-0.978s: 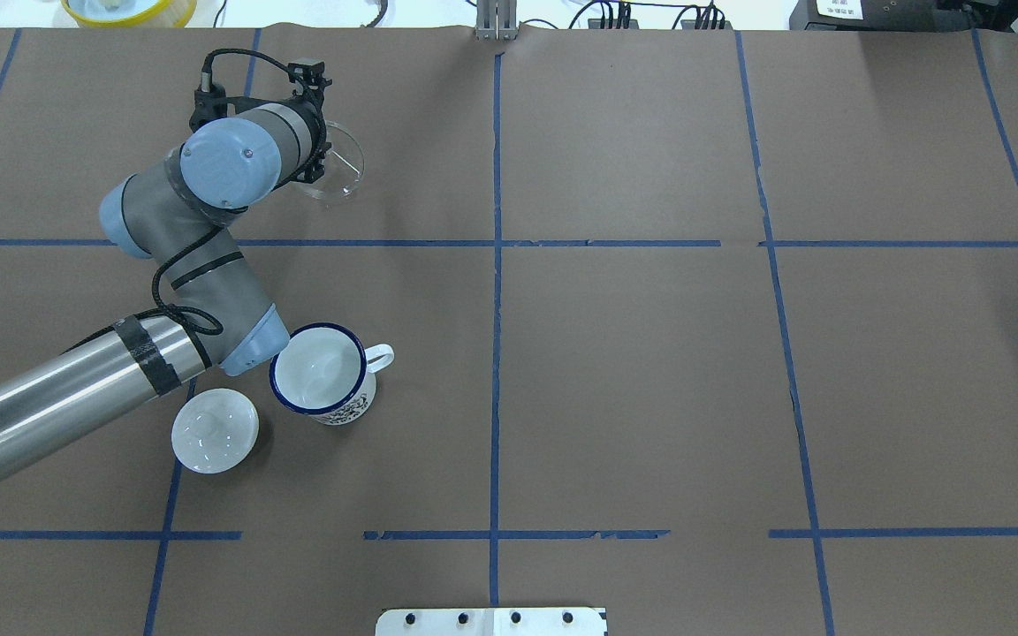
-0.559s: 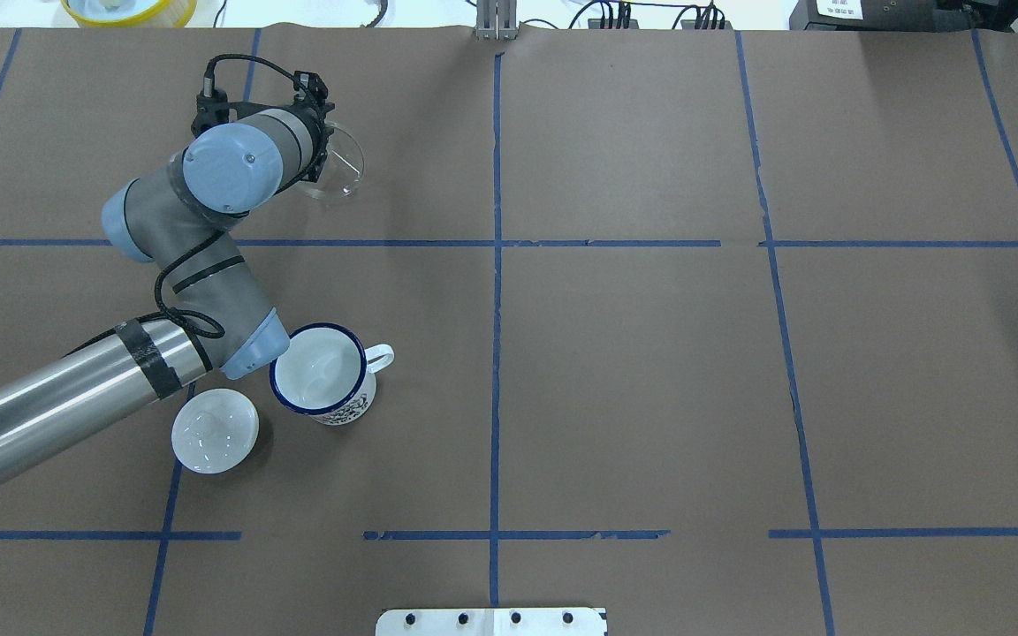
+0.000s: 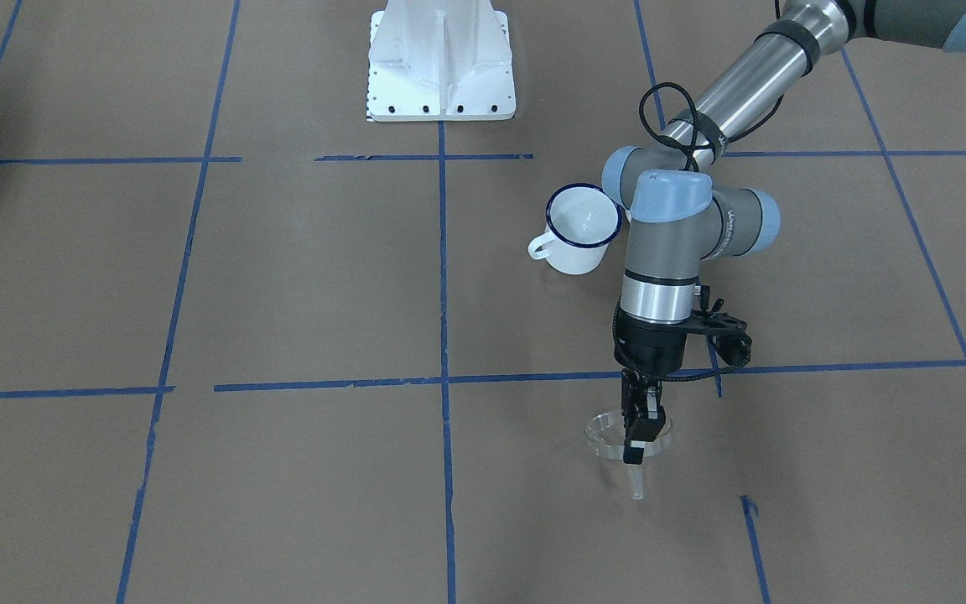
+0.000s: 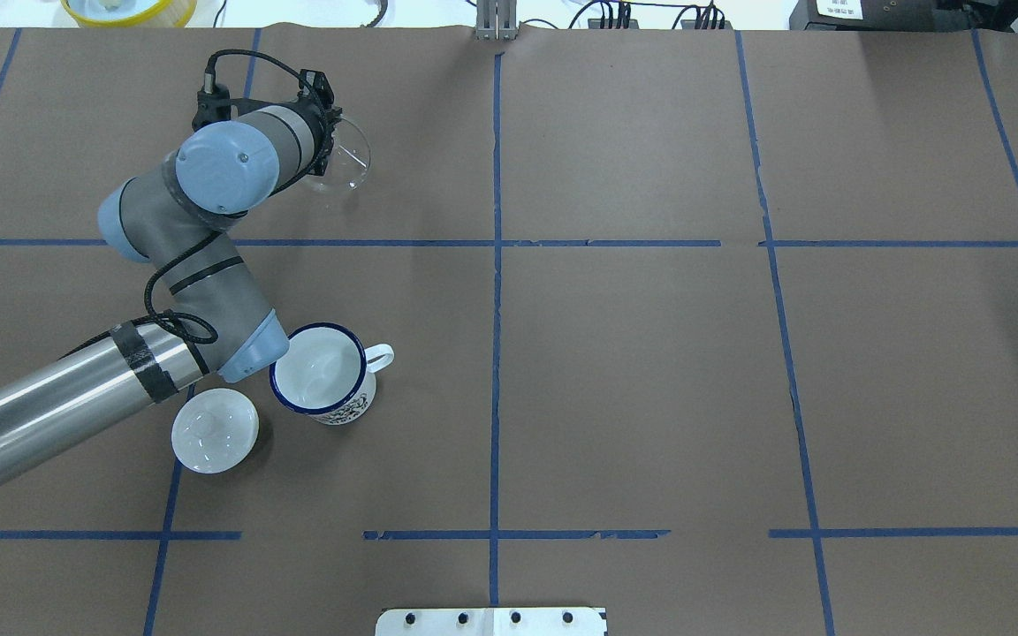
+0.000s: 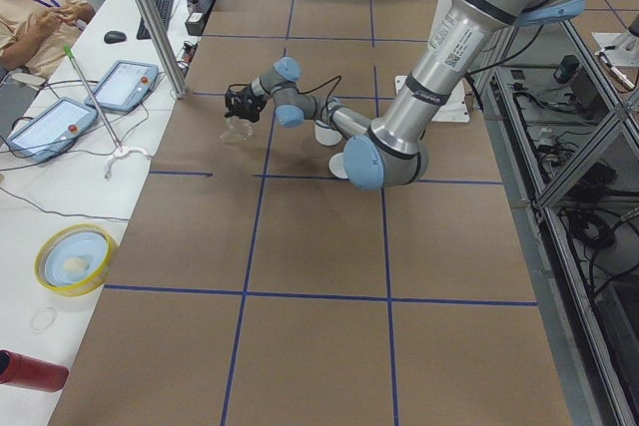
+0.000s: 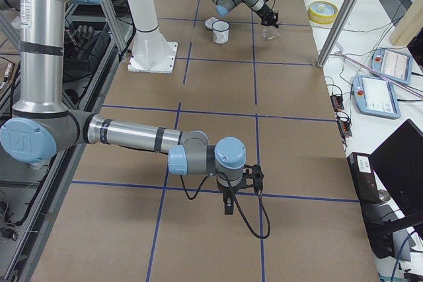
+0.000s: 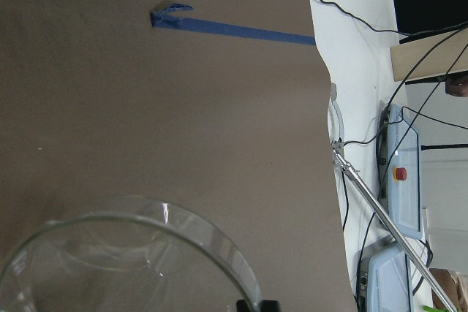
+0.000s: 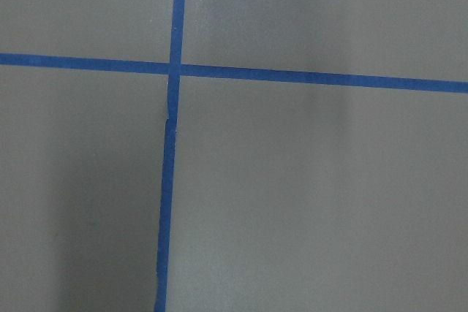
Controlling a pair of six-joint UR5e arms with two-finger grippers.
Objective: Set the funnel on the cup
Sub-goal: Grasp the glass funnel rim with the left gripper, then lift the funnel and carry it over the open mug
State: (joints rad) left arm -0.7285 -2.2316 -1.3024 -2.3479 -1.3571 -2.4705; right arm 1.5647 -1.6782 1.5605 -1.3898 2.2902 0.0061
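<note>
One second on: still at the place of the grasp, with funnel (image 3: 602, 434) pinched by its rim in the closed left gripper (image 3: 637, 438), stem hanging just below; carry now possible toward cup (image 3: 581, 231), well behind the pincer, upright, mouth open.

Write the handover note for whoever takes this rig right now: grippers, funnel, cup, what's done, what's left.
Left gripper: shut on the funnel, pinching its rim, stem pointing down, on the side of the table far from the robot's base.
Right gripper: over bare table, away from the job's things; open or shut cannot be told.
Cup: upright, empty, nearer the base, beside the white lid.
Done: funnel grasped.
Left: carry it over the cup, lower the stem into the mouth, release.
</note>
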